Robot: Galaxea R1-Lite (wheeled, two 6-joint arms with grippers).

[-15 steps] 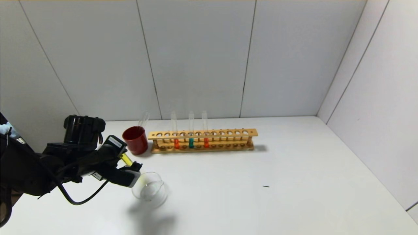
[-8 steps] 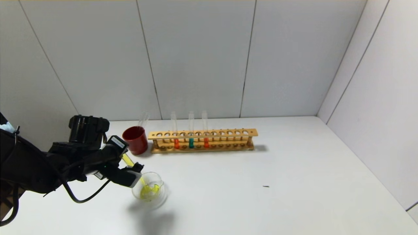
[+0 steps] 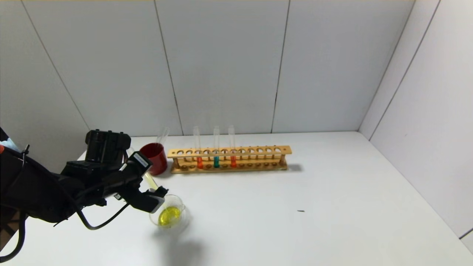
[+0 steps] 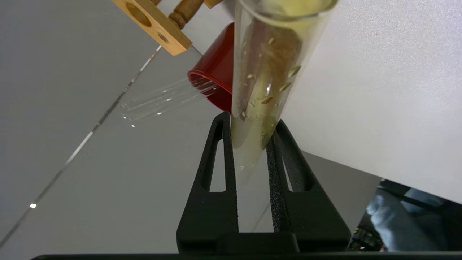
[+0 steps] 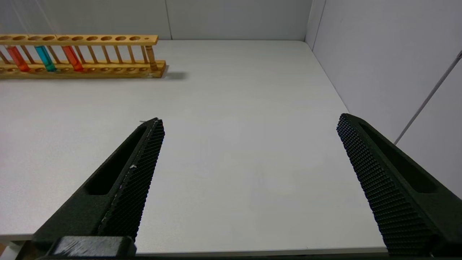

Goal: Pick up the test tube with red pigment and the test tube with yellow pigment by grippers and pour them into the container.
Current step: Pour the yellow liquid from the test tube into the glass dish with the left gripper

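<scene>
The left gripper (image 3: 157,194) squeezed the tipped clear glass tube (image 3: 149,180) over the small round glass dish (image 3: 176,204); holding it steady would drain the last yellow drops. The right gripper (image 5: 249,155) was wide open.

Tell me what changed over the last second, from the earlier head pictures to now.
The yellow liquid left the yellow tube and now pools in the glass dish, which was empty a second ago. The left gripper, still shut on the tube, shifted slightly toward the rack and tipped the tube steeper. The rack with its three tubes, the red cup and the dish's position stayed put; the right gripper is open.
</scene>
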